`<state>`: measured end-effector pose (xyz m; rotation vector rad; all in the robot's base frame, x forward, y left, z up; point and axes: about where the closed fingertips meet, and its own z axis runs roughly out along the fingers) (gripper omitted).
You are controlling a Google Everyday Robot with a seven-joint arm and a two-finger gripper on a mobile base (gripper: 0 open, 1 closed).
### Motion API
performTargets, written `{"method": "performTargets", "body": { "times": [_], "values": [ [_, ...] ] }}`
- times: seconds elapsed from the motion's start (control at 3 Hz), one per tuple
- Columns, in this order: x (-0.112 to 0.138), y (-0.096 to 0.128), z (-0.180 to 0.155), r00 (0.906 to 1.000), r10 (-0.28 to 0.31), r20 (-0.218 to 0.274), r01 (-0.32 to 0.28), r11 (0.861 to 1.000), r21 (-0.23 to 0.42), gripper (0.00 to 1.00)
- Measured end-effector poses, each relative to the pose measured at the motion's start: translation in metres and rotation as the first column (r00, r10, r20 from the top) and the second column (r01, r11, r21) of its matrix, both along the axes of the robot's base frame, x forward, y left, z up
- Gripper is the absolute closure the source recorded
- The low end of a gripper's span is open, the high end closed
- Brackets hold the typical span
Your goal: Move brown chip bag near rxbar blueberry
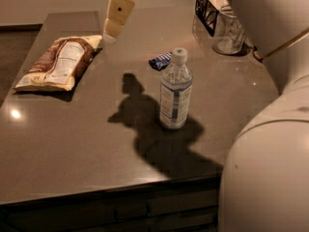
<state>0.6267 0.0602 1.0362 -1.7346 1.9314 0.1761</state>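
The brown chip bag (58,63) lies flat at the left of the table, label panel up. The rxbar blueberry (160,60) is a small dark-blue bar lying near the table's middle, just behind the water bottle. My gripper (114,25) hangs from the top of the view, above the table and just right of the chip bag's far end, to the left of the bar. It holds nothing that I can see.
A clear water bottle (175,91) with a white cap stands upright in the middle. A black wire basket (208,8) and a clear glass container (229,34) stand at the back right. The robot's pale body (270,168) fills the lower right. The table's front edge (111,190) runs near the bottom.
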Motion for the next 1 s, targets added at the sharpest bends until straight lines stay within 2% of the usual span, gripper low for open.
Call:
{"method": "performTargets", "body": {
  "times": [0.33,0.67,1.0],
  "values": [
    [0.015,0.034,-0.015,0.9974,-0.049,-0.053,0.051,0.998,0.032,0.0],
    [0.027,0.062,-0.033,0.9825,-0.158,-0.098,0.161,0.987,0.023,0.0],
    [0.034,0.082,-0.061,0.9461,-0.296,-0.13,0.296,0.955,-0.025,0.0]
  ]
}}
